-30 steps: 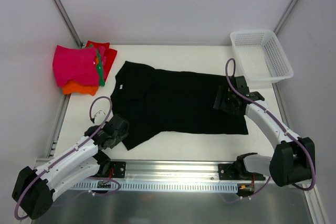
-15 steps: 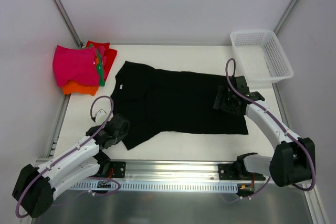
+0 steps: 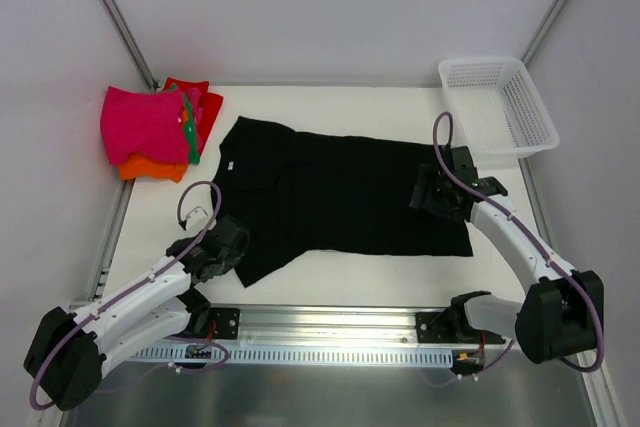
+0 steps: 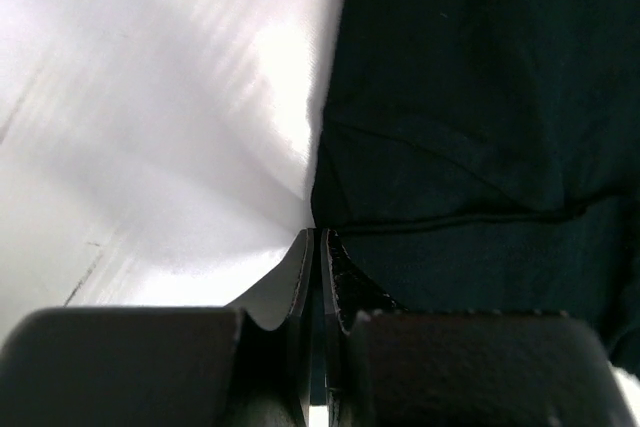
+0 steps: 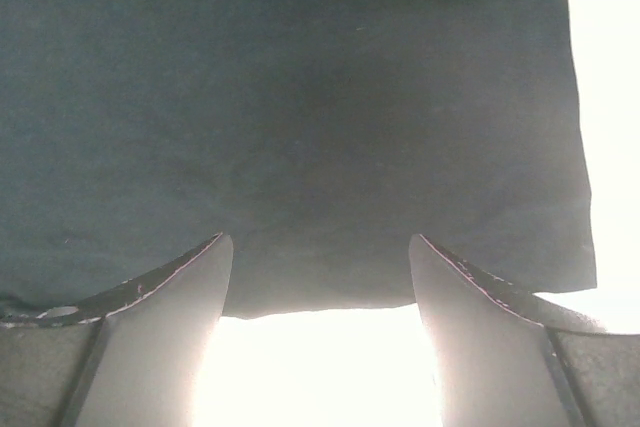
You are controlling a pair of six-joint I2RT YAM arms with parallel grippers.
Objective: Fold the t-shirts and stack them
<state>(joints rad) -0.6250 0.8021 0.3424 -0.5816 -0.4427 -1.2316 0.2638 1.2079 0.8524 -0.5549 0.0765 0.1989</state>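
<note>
"The black t-shirt (image 3: 340, 197) lies spread flat across the middle of the table (image 3: 330, 272), its neck label (image 3: 228, 164) toward the left edge," says the first observer. "The folded shirts (image 3: 150, 132) sit stacked in the far left corner, well apart from it."

"And the arms?" asks the second.

"At the near left, the left gripper (image 4: 316, 237) has its jaws pressed together right at the corner of the sleeve (image 3: 255, 257). Whether any cloth is caught between them, the dark wrist view does not settle. On the right, the right gripper (image 5: 318, 239) hangs over the hem (image 5: 320, 287) with its fingers spread wide and nothing in them. The basket (image 3: 538, 107) stands in the far right corner."

"So where would it go wrong?"

"Most likely on the left. A pinch so near the edge could slip free when that arm lifts, and the sleeve would drop back crumpled. If the pinch does hold and the left arm pulls before the right has taken the hem, the whole shirt could drag across the table and skew, so the fold comes out crooked. The right gripper, coming down on smooth flat cloth, might also close on nothing, or bunch up more of the shirt than it should."
</note>
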